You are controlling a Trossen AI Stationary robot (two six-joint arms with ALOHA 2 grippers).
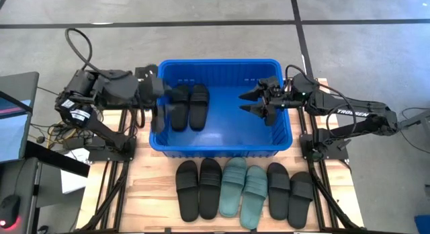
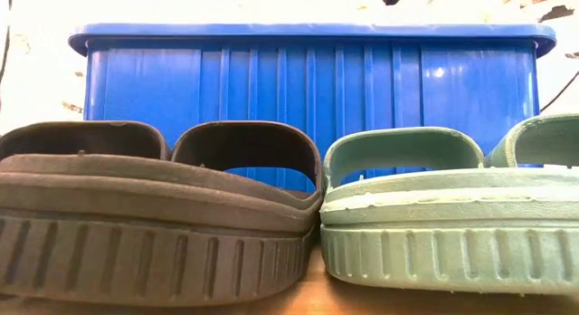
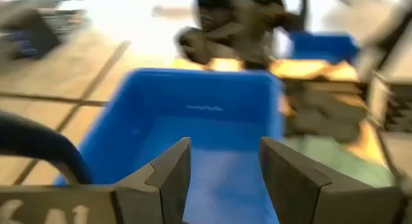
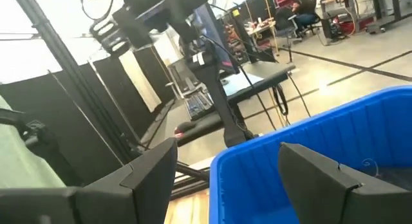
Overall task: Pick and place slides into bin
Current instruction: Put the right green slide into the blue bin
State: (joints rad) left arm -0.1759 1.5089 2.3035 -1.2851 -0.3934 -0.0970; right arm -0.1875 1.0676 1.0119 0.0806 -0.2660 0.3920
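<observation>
The wooden worktop (image 1: 154, 187) carries everything, and the largest thing on it is the blue bin (image 1: 222, 145), set toward the far edge between the two arms. Two black slides (image 1: 189, 106) already lie side by side on the bin's floor, toward its left half. Six more wait in a neat row on the worktop just in front of the bin: two black slides on the left (image 1: 199, 188), the two pale teal-green slides (image 1: 243, 188) in the middle, and two black slides on the right (image 1: 290, 191). By that count roughly a quarter of the job looks done, with six still to be moved. The left hand (image 1: 158, 107) hangs over the bin's left rim, its fingers (image 3: 172, 174) spread and holding nothing. The right hand (image 1: 250, 103) reaches in over the bin's right side, its fingers (image 4: 151, 165) likewise spread apart and empty.
</observation>
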